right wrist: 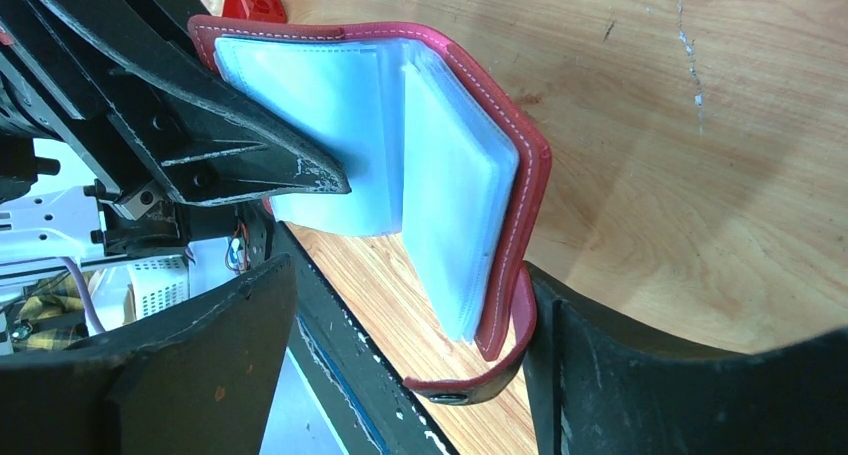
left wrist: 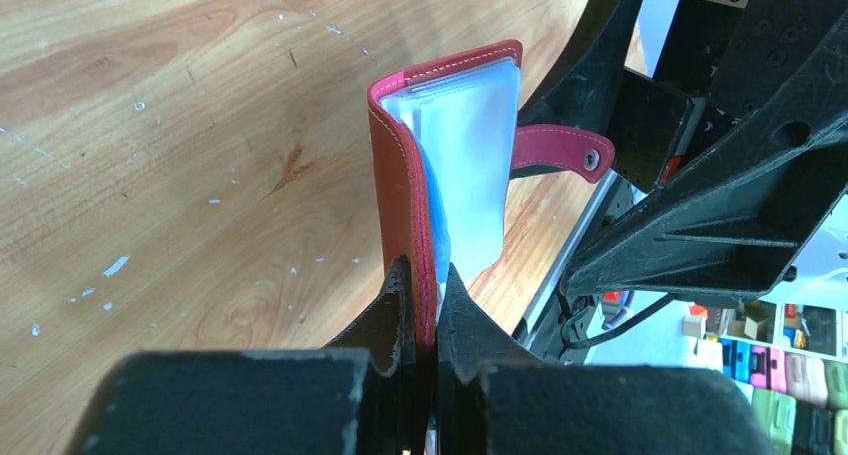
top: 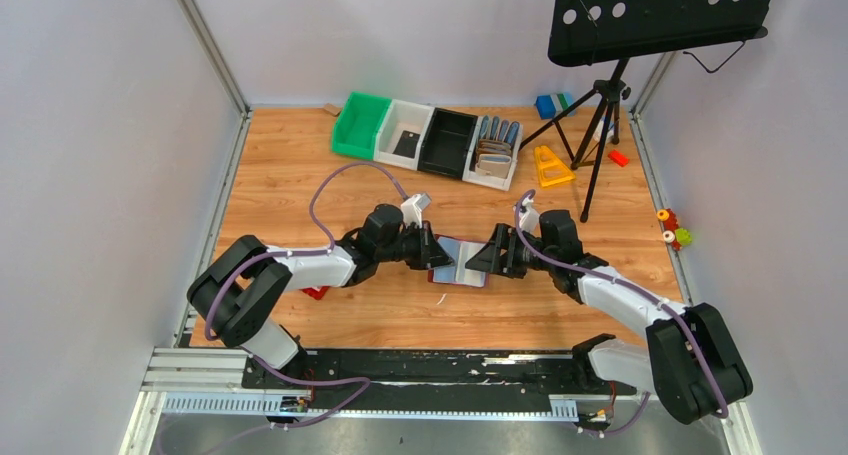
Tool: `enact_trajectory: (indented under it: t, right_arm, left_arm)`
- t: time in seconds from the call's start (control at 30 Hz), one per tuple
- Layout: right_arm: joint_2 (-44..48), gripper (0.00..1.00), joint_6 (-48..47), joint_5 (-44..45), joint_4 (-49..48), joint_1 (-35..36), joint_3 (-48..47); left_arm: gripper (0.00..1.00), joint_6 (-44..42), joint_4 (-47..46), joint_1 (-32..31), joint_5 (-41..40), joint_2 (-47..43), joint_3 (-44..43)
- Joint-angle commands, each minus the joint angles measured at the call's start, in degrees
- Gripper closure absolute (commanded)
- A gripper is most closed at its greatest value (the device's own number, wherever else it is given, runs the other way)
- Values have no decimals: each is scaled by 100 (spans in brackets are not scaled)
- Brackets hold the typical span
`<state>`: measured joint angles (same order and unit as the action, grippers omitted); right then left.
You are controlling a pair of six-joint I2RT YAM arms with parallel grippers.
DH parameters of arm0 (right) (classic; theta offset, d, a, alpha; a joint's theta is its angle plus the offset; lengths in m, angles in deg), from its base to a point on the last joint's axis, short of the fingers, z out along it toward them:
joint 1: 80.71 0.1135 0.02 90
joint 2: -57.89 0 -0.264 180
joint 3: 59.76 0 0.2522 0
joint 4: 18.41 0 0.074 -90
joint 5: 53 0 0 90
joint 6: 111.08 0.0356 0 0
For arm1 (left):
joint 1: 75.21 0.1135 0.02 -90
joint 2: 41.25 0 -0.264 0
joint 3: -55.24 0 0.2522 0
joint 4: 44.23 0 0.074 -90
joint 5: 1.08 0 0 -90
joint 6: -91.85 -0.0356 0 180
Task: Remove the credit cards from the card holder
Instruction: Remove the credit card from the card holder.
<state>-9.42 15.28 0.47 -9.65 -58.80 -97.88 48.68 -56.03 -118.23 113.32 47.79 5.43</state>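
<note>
— Where is the card holder (top: 460,263)?
— In the middle of the top view, over the wooden table (top: 300,175), opened out between the two arms, its clear sleeves (right wrist: 440,195) fanned.
— And the left gripper (left wrist: 427,295)?
— Pinched tight on the edge of one maroon cover.
— The right gripper (right wrist: 410,275)?
— Its fingers are spread wide, with the other cover between them, close to one finger. The snap tab (left wrist: 560,150) sticks out sideways.
— Any cards?
— None can be made out through the sleeves.
</note>
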Motion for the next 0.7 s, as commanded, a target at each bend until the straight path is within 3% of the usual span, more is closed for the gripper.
enact_trajectory:
  t: [0.0, 0.07, 0.2, 0.27, 0.33, 0.47, 0.67]
  right_arm:
    - [-84, 22, -67, 17, -144, -20, -146]
    - [-176, 29, -80, 67, -125, -16, -157]
    - [-219, 30, 44, -106, -386, -20, -100]
    - [-72, 36, 75, -68, -489, -21, -43]
    - [101, 43, 47, 23, -437, -28, -18]
    - [289, 45, -44, -17, -292, -63, -10]
    - [497, 61, -103, -40, -233, -139, 104]
  left_arm:
    - [100, -220, 13, -30, -100, -229, -257]
    - [100, -242, 16, -30, -75, -278, -264]
    - [100, -282, 55, -30, -19, -312, -280]
    - [100, -288, 46, -31, 5, -311, -252]
    - [100, -233, -112, -31, 45, -324, -181]
    - [100, -22, -425, 48, 213, -305, -57]
    - [100, 300, -993, 189, 510, -156, 113]
